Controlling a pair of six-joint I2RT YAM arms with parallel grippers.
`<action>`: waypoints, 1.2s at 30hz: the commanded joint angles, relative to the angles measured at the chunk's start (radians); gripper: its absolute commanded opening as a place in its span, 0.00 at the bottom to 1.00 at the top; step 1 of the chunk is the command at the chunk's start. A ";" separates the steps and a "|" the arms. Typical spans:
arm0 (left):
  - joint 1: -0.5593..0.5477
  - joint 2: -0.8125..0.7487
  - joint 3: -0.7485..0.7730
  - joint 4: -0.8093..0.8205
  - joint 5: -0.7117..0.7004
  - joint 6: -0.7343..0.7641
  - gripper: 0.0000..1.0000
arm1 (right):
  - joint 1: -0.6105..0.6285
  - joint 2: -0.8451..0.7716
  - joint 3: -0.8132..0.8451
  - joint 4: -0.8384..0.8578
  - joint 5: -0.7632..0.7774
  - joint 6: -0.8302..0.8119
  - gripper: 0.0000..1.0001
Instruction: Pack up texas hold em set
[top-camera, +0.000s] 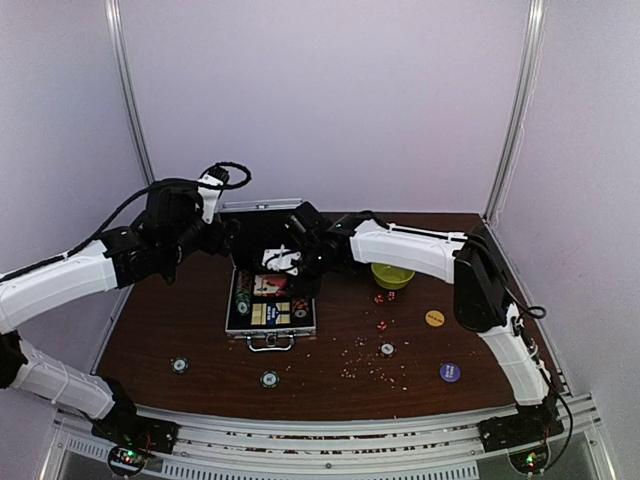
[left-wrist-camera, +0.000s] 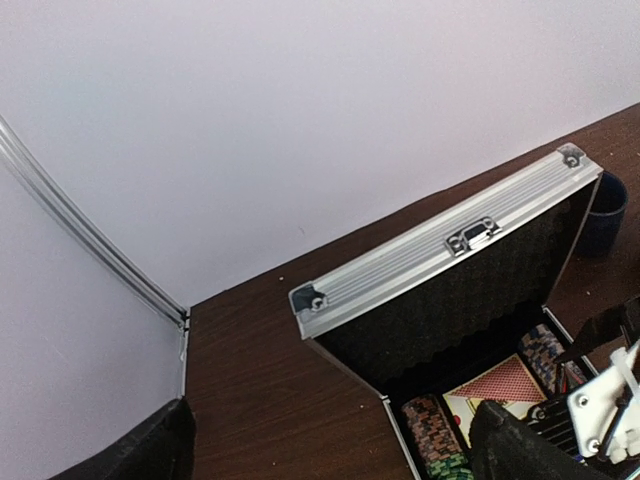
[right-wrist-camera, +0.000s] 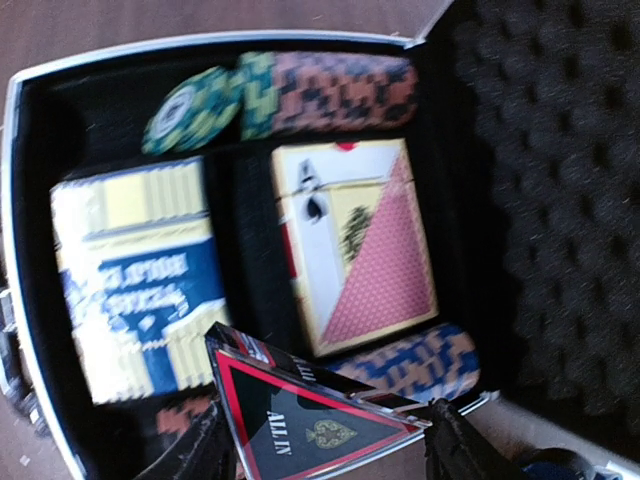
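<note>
Only the right wrist view lets us read the glossy black triangle (right-wrist-camera: 300, 420), marked ALL IN, pinched by the right gripper (right-wrist-camera: 322, 445) over the open aluminium briefcase (top-camera: 285, 329), whose black slots hold the red card box (right-wrist-camera: 355, 250), blue card box (right-wrist-camera: 140, 280) and ridged chip rows (right-wrist-camera: 330, 90). The left wrist view adds the ribbed lid edge (left-wrist-camera: 440, 245) (egg-crate foam beneath) and the left gripper (left-wrist-camera: 335, 405), spread wide. From above, loose chips (top-camera: 269, 379) dot the table (top-camera: 170, 320).
</note>
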 joint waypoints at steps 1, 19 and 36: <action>0.013 -0.038 -0.004 0.061 -0.041 -0.017 0.98 | 0.010 0.036 0.079 0.136 0.106 0.032 0.54; 0.019 -0.026 0.005 0.053 -0.004 -0.021 0.98 | 0.042 0.167 0.153 0.299 0.182 -0.015 0.57; 0.019 -0.022 0.005 0.051 0.018 -0.016 0.98 | 0.044 0.198 0.130 0.332 0.236 -0.050 0.75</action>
